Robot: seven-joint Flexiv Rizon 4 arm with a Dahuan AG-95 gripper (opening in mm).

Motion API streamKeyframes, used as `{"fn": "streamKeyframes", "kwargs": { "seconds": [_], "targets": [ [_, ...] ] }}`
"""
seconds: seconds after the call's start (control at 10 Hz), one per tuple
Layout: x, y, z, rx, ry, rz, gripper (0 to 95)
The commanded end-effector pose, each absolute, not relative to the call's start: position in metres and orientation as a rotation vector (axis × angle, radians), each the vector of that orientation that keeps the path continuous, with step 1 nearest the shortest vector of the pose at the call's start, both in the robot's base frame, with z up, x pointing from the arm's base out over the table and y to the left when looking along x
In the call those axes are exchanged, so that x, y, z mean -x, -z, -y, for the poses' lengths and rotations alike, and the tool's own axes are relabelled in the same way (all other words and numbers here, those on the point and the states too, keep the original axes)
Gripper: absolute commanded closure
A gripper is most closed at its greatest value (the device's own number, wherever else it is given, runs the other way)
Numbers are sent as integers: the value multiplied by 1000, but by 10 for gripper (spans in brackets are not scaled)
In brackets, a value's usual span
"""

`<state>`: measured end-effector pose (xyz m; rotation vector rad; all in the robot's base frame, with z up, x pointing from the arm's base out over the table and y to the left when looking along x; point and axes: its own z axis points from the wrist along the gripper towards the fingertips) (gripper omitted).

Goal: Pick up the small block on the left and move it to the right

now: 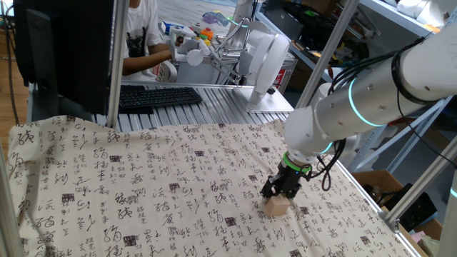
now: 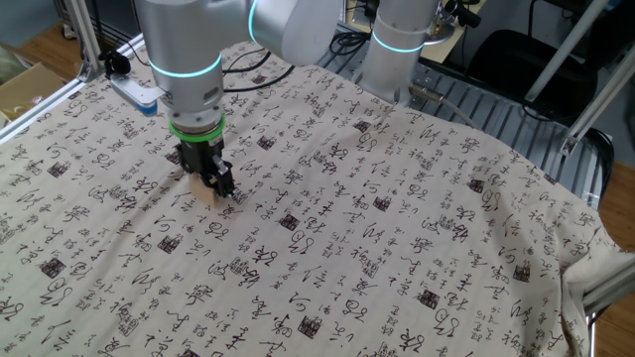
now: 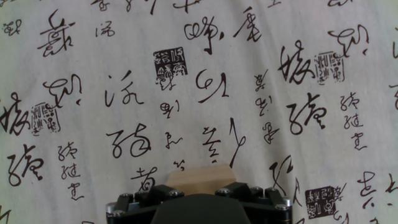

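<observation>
Block (image 1: 278,205): lower right of frame, on the cloth (image 1: 143,185), directly under the gripper (image 1: 280,191).
Gripper: fingers straddled the cube; clamped or loose, cannot tell.
Axis: none, cube.

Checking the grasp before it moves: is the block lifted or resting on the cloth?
Resting on the cloth: the block meets it with no gap, tool low around it.

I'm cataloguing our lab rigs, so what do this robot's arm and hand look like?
The arm is glossy white with rounded links and glowing cyan rings at the joints. Black cables loop near its wrist. A green band sits just above the hand, which is small, black and boxy, with visible screws on its body in the hand view.
</observation>
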<state>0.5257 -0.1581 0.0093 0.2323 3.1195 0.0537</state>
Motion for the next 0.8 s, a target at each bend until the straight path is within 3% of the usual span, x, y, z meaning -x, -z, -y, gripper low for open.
{"fn": "streamKeyframes", "kwargs": {
  "seconds": [0.1, 0.2, 0.4, 0.6, 0.8],
  "targets": [
    [-525, -10, 158, -213, -42, -3118, 760],
    [-525, -10, 158, -209, -43, -3119, 950],
    [-526, -10, 159, -221, -100, -3127, 950],
    [-526, -9, 159, -190, -50, -3120, 950],
    [-526, -11, 160, -203, -79, -3161, 950]
  ]
}}
